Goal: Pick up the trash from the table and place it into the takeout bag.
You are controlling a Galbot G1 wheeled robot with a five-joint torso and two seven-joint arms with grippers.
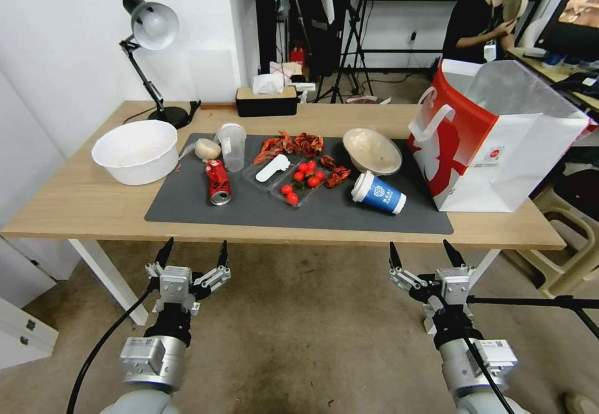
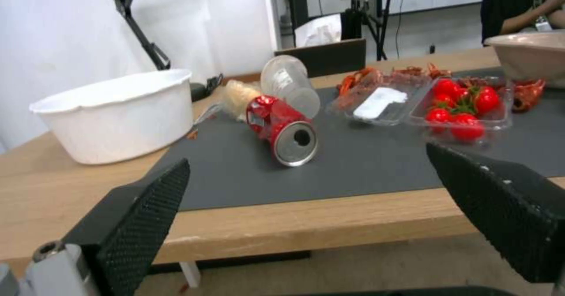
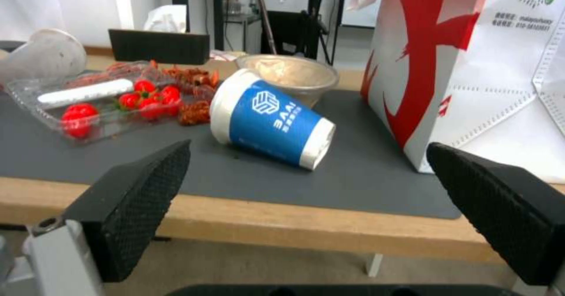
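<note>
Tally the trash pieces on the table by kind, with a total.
Cups: 2, blue paper cup and clear plastic cup
Soda cans: 1, red soda can
Bowls: 1, beige shallow bowl
Lumps: 1, small beige lump
Total: more than 5, counting the reddish food scraps

The right end effector is wide open, with its two black textured fingers spread apart in front of the near edge of the desk. On the dark grey mat a blue paper cup lies on its side, its white lid pointing away from the takeout bag. Just behind the cup stands a beige shallow bowl. The bag (white, with a red print) stands upright, partly on the mat. Farther along there is a clear tray with red tomatoes inside, and some reddish food scraps lie between the tray and the cup.
</note>
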